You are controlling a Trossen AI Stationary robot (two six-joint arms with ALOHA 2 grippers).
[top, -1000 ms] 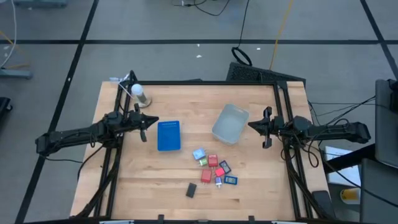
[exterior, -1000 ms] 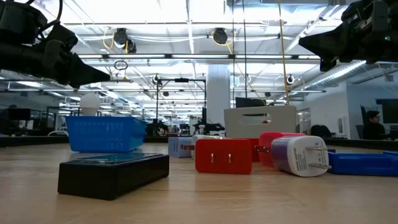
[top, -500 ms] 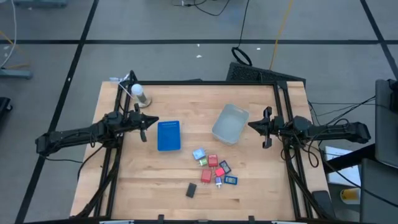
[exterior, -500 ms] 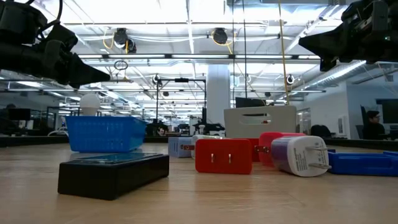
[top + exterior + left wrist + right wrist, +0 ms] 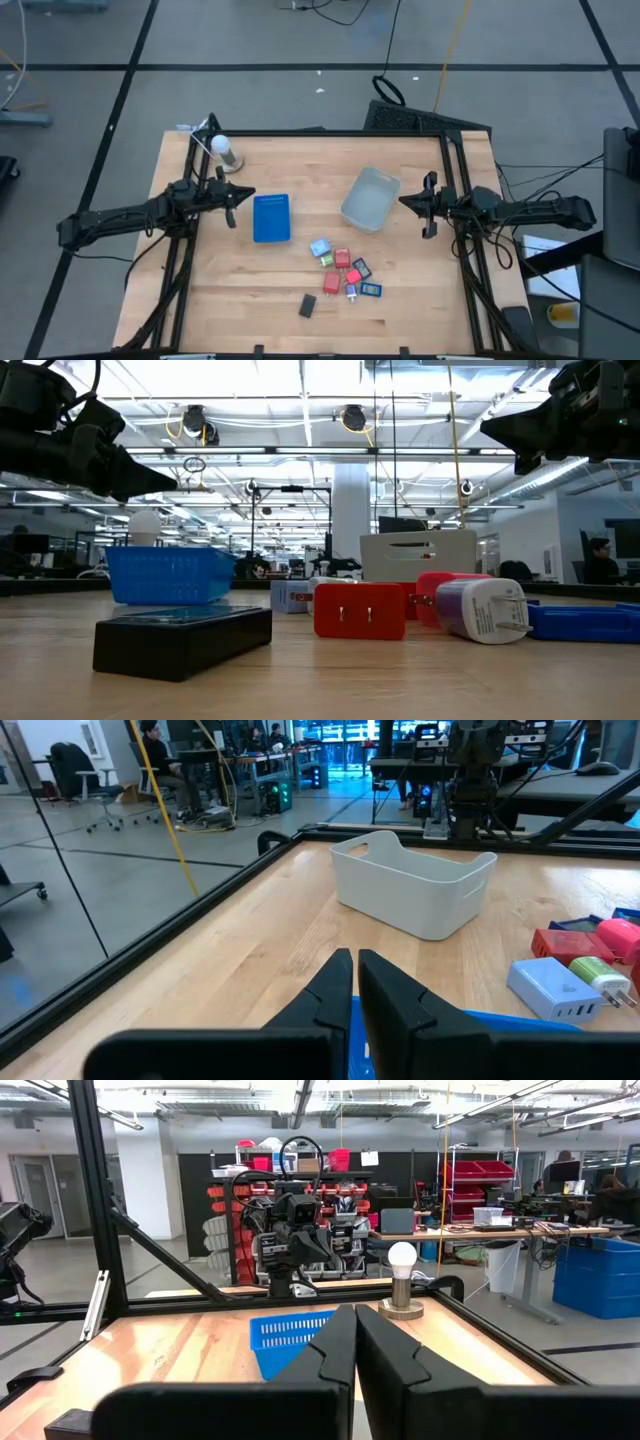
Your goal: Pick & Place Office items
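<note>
The office items [image 5: 342, 272] lie in a loose cluster on the table's near middle: red, blue, light blue and green blocky pieces, with a black block [image 5: 307, 306] apart toward the near edge. In the low view the black block [image 5: 183, 639], a red plug [image 5: 359, 610] and a white-ended plug [image 5: 483, 610] sit flat on the wood. My left gripper [image 5: 240, 203] hovers shut at the table's left, beside the blue tray [image 5: 271, 217]. My right gripper [image 5: 415, 205] hovers shut at the right, beside the grey tub [image 5: 370, 198]. Neither touches anything.
A light bulb on a stand [image 5: 225, 152] is at the far left corner. Black frame posts [image 5: 455, 170] run along the table's left and right sides. Bare wood lies between the tray, the tub and the item cluster. People sit in the room beyond.
</note>
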